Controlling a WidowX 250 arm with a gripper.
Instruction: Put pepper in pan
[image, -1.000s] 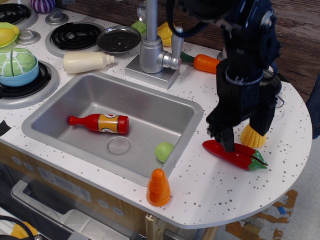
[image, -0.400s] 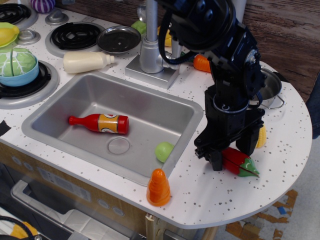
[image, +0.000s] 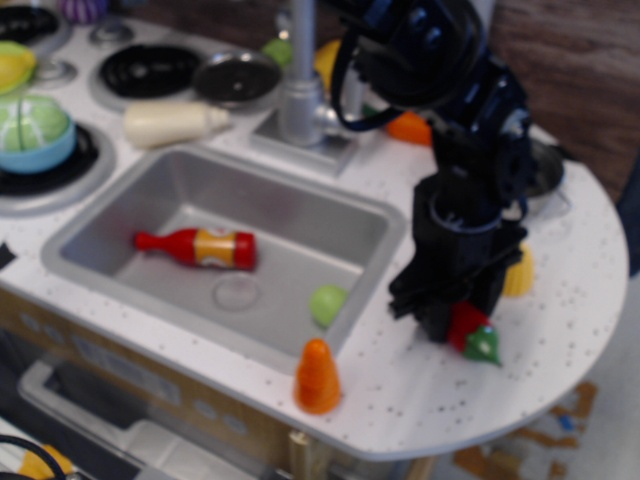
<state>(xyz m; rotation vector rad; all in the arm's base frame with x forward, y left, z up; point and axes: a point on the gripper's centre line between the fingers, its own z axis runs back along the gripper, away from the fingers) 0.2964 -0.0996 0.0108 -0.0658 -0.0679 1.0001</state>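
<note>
The frame is blurred. The red pepper (image: 470, 328) lies on the white counter at the right, only its stem end with the green cap showing. My black gripper (image: 452, 318) is down over the pepper and hides most of it; its fingers stand around the pepper, but I cannot tell how tightly they close. The steel pan (image: 545, 170) stands behind the arm at the back right, mostly hidden.
The sink (image: 120, 195) holds a red ketchup bottle (image: 198, 246) and a green ball (image: 327, 303). An orange cone (image: 317, 376) stands at the counter's front edge. A yellow corn (image: 519, 272), a carrot (image: 408, 128), the faucet (image: 298, 90) and a cream bottle (image: 172, 122) are nearby.
My gripper came down and forward onto the pepper, covering all but its stem end. The pepper's visible part has shifted slightly left.
</note>
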